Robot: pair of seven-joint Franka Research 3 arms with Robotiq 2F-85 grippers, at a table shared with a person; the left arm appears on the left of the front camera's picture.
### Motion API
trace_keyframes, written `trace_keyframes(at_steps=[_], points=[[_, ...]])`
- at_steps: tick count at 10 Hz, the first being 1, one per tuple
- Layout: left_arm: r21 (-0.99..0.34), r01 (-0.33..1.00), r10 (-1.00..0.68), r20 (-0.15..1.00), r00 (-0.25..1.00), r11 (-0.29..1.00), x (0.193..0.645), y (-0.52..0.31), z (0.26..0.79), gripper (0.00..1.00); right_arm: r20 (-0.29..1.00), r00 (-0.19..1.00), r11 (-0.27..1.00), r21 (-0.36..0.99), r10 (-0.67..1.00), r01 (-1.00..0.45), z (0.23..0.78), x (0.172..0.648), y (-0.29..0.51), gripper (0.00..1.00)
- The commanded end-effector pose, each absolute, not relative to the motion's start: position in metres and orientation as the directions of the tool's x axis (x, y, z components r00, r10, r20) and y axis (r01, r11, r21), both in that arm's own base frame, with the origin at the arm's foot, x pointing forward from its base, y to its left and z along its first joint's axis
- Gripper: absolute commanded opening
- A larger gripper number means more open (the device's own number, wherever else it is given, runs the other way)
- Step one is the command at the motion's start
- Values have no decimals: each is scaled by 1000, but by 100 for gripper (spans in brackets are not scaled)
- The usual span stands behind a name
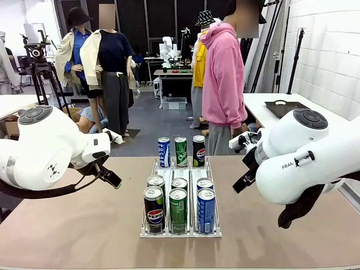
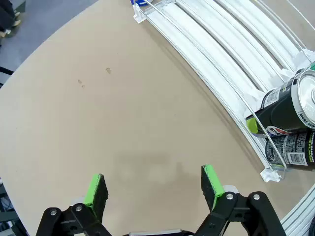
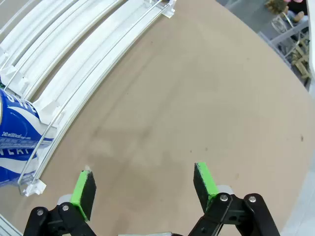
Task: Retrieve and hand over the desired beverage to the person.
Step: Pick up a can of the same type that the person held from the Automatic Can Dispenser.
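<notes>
Left gripper and right gripper are hovering over the table, jaws wide apart, holding nothing. The cans are sitting in the rack between them, the person standing beyond. Whichever arm goes should be dropping squarely over one front can, clearing its neighbours.

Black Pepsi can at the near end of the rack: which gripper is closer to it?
Left. The left gripper, open, hangs over the table beside the rack edge where the black can stands. The right gripper, open, is past the rack's opposite edge, by the blue can.
</notes>
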State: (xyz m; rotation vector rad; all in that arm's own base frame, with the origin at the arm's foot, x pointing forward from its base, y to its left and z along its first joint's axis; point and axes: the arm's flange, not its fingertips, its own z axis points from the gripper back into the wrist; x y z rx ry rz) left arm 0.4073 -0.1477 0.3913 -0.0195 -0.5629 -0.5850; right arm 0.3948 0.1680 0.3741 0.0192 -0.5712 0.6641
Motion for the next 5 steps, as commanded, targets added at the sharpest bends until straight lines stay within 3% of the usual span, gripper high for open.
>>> trace_keyframes(at_steps=[1,5], points=[[140,526,-516,512,687,839,408,-146,393,100,507,641,794,-160,576,-587,374,395,168,100],[140,526,-516,512,687,839,408,-146,393,100,507,641,794,-160,576,-587,374,395,168,100]])
